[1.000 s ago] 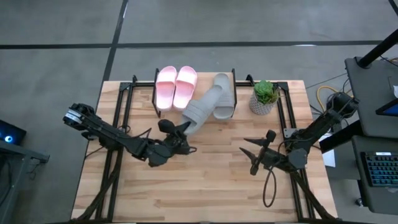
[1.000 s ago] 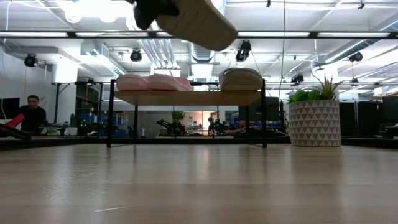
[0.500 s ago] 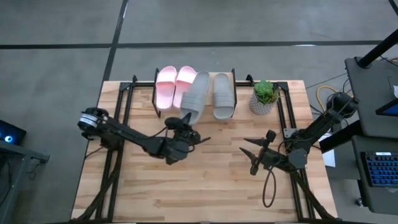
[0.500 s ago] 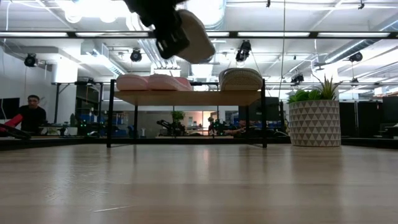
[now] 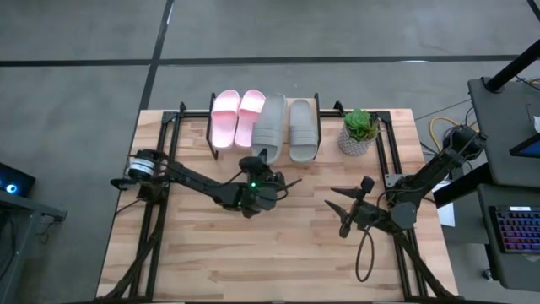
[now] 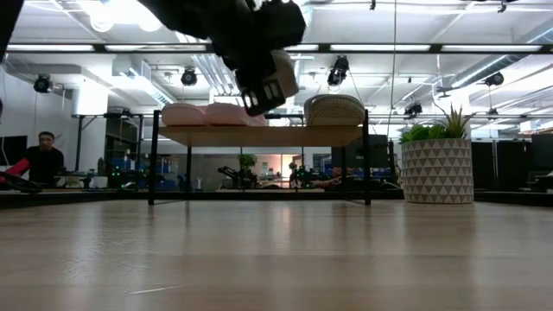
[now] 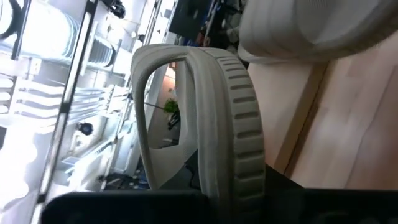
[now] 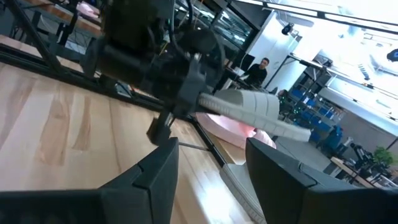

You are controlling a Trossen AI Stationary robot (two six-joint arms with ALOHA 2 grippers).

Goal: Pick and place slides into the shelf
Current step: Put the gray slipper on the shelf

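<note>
Left pincer [image 5: 263, 162] grips the grey slide [image 5: 268, 127] by its toe; lower it level onto the shelf [image 6: 259, 136], beside its mate [image 5: 303, 128]; right pincer [image 5: 353, 205] waits open.

Wooden table [image 5: 211, 253] carrying a low shelf [image 6: 259, 136] and a potted plant [image 5: 359, 132]; on the shelf, two pink slides [image 5: 238, 116] and one grey slide [image 5: 303, 128].

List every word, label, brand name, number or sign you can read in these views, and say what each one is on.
None can be read.
Grey slide held in the left tool: ribbed edge only, no lettering.
Pink slides and the grey slide on the shelf: no print shows.
Plant pot: triangle pattern, no text.
Keyboard beside the table: keys too small to read.
</note>
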